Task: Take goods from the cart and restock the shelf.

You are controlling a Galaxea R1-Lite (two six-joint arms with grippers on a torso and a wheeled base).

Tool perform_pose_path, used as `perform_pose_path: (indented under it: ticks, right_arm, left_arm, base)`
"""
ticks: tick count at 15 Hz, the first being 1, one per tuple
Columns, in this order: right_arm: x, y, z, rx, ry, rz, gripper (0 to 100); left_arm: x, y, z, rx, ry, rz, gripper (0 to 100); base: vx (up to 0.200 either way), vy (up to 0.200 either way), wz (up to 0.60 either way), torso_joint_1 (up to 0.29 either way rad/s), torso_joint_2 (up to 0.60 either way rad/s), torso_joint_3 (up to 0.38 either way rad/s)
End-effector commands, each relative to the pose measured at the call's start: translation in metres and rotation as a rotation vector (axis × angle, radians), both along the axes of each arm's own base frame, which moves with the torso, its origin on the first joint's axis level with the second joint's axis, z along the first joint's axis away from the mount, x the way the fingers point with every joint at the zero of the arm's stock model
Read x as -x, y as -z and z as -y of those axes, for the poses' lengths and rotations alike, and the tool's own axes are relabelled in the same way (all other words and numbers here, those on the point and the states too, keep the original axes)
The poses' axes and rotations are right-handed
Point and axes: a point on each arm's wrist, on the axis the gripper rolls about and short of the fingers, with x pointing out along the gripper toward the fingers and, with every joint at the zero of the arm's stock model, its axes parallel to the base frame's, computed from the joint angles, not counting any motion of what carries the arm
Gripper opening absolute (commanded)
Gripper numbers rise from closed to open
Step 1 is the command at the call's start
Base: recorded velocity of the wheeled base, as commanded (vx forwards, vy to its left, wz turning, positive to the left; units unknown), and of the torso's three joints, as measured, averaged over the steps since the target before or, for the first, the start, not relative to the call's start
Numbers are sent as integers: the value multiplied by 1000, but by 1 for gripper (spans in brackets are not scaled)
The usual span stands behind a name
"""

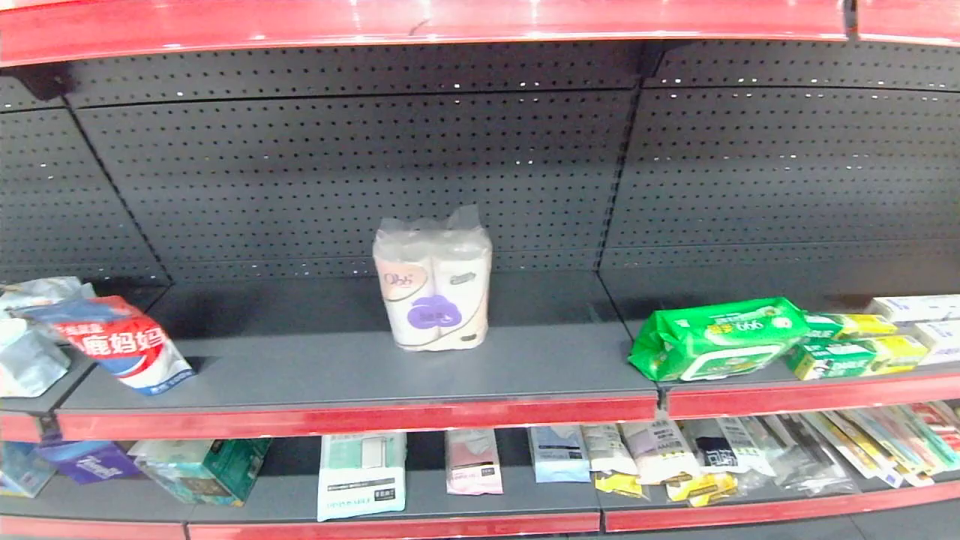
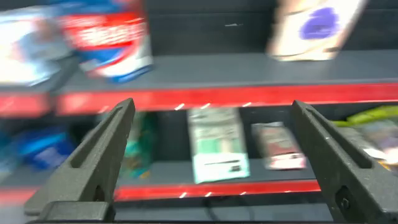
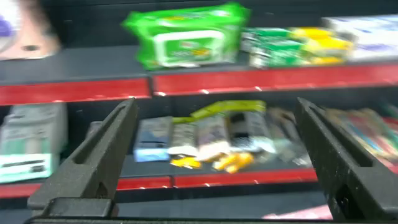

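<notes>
A pack of toilet paper rolls (image 1: 433, 289) stands upright in the middle of the dark shelf (image 1: 360, 367), and its lower part shows in the left wrist view (image 2: 314, 28). My left gripper (image 2: 214, 146) is open with nothing between its fingers, facing the shelf's red front edge (image 2: 249, 96). My right gripper (image 3: 217, 149) is also open and empty, in front of the lower shelf, below a green wet-wipes pack (image 3: 186, 34).
A red, white and blue bag (image 1: 124, 341) leans at the shelf's left, beside silvery bags (image 1: 30, 337). The green wipes pack (image 1: 716, 337) and green-yellow boxes (image 1: 851, 345) lie at the right. The lower shelf (image 1: 390, 517) holds several flat packets.
</notes>
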Motion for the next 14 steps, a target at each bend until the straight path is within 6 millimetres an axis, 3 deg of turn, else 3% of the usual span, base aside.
perform_pose_path:
  ticks: [1, 14]
  right_arm:
    - [0, 0, 0, 0, 1, 1, 100]
    - [0, 0, 0, 0, 1, 2, 100]
  left_arm:
    - [0, 0, 0, 0, 0, -2, 100]
    - [0, 0, 0, 0, 0, 0, 100]
  base:
    - [0, 0, -600, 2, 2, 7]
    - [0, 0, -600, 1, 3, 2]
